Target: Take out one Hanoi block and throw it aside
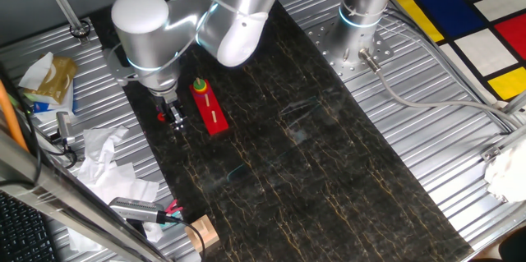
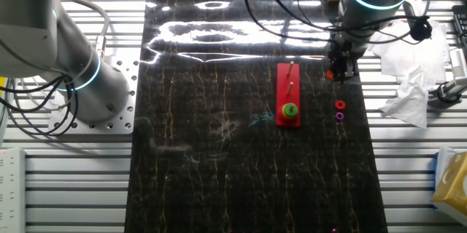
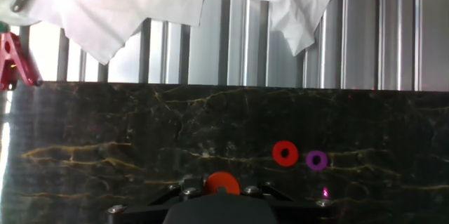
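**Lighting & picture quality**

Overhead light, bright overall. Strong white glare streaks on black marble-pattern mat point(image 2: 219, 32), far end, other fixed view. Hand view: white paper point(image 3: 140, 6) overexposed, backlit; gripper point(image 3: 221, 192) at bottom edge soft, out of focus. Fixed views reasonably sharp; shadows faint.
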Robot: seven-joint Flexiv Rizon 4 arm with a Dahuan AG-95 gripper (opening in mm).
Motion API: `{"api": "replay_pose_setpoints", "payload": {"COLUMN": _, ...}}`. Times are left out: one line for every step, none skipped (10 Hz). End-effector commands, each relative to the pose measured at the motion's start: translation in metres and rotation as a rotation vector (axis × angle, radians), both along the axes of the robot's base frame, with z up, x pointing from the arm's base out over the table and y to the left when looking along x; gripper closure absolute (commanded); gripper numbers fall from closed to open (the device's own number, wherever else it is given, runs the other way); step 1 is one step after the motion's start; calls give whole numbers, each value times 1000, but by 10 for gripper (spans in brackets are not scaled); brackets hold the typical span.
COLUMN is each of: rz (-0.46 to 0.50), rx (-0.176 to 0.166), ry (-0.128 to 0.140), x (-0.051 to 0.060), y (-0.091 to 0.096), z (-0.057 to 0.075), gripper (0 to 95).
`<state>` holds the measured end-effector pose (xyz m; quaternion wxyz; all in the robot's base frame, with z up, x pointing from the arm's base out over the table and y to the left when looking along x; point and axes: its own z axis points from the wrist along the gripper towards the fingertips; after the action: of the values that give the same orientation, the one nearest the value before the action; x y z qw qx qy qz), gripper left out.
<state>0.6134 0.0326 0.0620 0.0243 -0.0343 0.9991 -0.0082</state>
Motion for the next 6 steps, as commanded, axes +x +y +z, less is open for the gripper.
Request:
{"api": "replay_pose_setpoints", "payload": {"rz": -5, "rx": -2, "ry": 0, "x": 0, "y": -2, "z": 1, "gripper": 950}}
{"api": "replay_pose_setpoints", "payload": {"rz": -6, "rx": -5, "ry": 3, "x": 0, "y": -2, "z": 1, "gripper": 950}}
{"api": "replay_pose_setpoints", "payload": {"rz": -2, "rx": -7, "ry": 6, "x": 1, "y": -2, "z": 1, "gripper": 950}}
{"api": "replay_pose_setpoints", "payload": {"rz": 4, "rx": -16, "ry": 13, "x": 1, "y": -3, "z": 0, "gripper": 950}}
{"api": "replay_pose_setpoints", "payload": {"rz": 30, "rx": -41, "ry": 12, "x": 1, "y": -5, "z": 0, "gripper": 950}}
{"api": "replay_pose_setpoints", "payload": {"rz": 34, "rx": -51, "ry": 11, "x": 1, "y": -6, "z": 0, "gripper": 950}}
